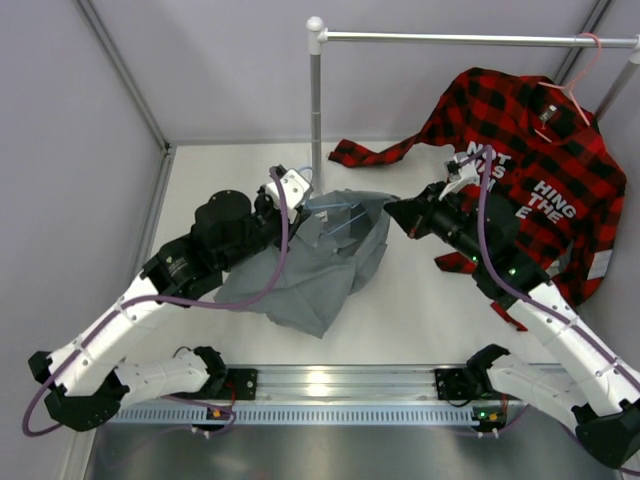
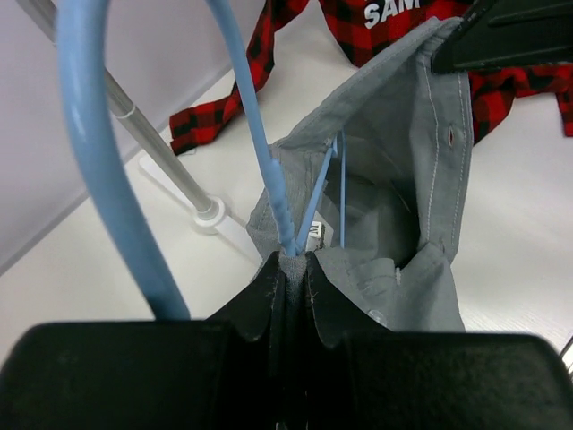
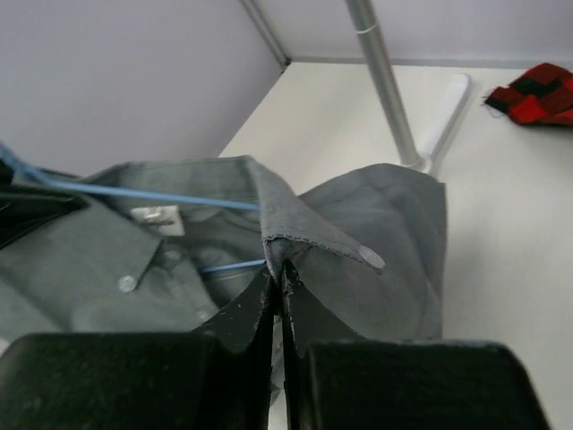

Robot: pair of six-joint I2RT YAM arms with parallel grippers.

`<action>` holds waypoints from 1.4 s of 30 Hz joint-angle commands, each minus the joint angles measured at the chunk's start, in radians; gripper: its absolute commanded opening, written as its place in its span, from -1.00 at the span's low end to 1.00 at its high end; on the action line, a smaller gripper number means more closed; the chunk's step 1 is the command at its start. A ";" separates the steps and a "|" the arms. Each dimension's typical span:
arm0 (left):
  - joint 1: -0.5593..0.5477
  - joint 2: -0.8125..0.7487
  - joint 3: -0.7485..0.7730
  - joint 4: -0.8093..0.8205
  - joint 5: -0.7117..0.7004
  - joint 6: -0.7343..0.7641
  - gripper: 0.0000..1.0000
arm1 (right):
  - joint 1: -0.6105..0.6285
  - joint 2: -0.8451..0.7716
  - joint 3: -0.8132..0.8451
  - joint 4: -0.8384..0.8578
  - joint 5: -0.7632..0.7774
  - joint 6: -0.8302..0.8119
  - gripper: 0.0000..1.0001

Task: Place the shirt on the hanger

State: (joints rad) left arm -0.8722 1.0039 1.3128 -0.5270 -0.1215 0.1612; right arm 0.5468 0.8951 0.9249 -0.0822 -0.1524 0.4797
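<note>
The grey-green shirt point(image 1: 320, 265) lies bunched at the table's middle, with the light-blue hanger point(image 1: 338, 215) partly inside its open neck. My left gripper point(image 1: 300, 212) is shut at the collar; in the left wrist view its jaws point(image 2: 294, 258) pinch the hanger's twisted neck point(image 2: 279, 202) together with grey cloth, and the hook curves up at the left. My right gripper point(image 1: 396, 212) is shut on the shirt's front edge point(image 3: 309, 240) and holds that flap point(image 2: 430, 134) lifted. Hanger wires point(image 3: 161, 193) cross inside the shirt by the label.
A red-and-black plaid shirt point(image 1: 540, 150) hangs on a pink hanger point(image 1: 578, 75) from the rail point(image 1: 470, 39) at the back right, one sleeve trailing across the table. The rack's upright pole point(image 1: 316, 110) stands just behind the grey shirt. Walls close the left and back.
</note>
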 commanded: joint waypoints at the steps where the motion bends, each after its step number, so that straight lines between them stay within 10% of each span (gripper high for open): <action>1: 0.001 0.015 0.063 0.131 0.005 -0.072 -1.00 | 0.015 -0.013 0.016 0.065 -0.203 -0.021 -1.00; 12: 0.042 0.090 0.039 0.447 -0.054 -0.275 -1.00 | 0.234 -0.080 -0.276 0.222 0.060 0.118 -0.94; 16: 0.110 0.072 -0.062 0.518 0.251 -0.257 -1.00 | 0.217 -0.203 -0.264 0.083 0.057 0.048 0.11; 19: 0.114 0.042 -0.147 0.568 0.459 -0.171 -1.00 | 0.206 -0.382 -0.203 -0.170 0.108 -0.037 0.24; 26: 0.114 0.127 -0.149 0.532 1.022 -0.075 -1.00 | 0.206 -0.368 0.173 -0.606 0.001 -0.292 0.28; 36: 0.072 0.191 -0.124 0.532 1.284 -0.089 -1.00 | 0.206 -0.044 0.367 -0.452 -0.532 -0.421 0.27; 39: 0.072 0.187 -0.127 0.532 1.275 -0.092 -1.00 | 0.206 -0.001 0.350 -0.361 -0.578 -0.398 0.16; 42: 0.072 0.187 -0.129 0.532 1.295 -0.104 -1.00 | 0.208 -0.011 0.287 -0.230 -0.584 -0.350 -0.52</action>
State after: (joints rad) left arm -0.7994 1.2137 1.1427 -0.0826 1.0935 0.0547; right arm 0.7563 0.9222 1.2339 -0.4973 -0.6418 0.1020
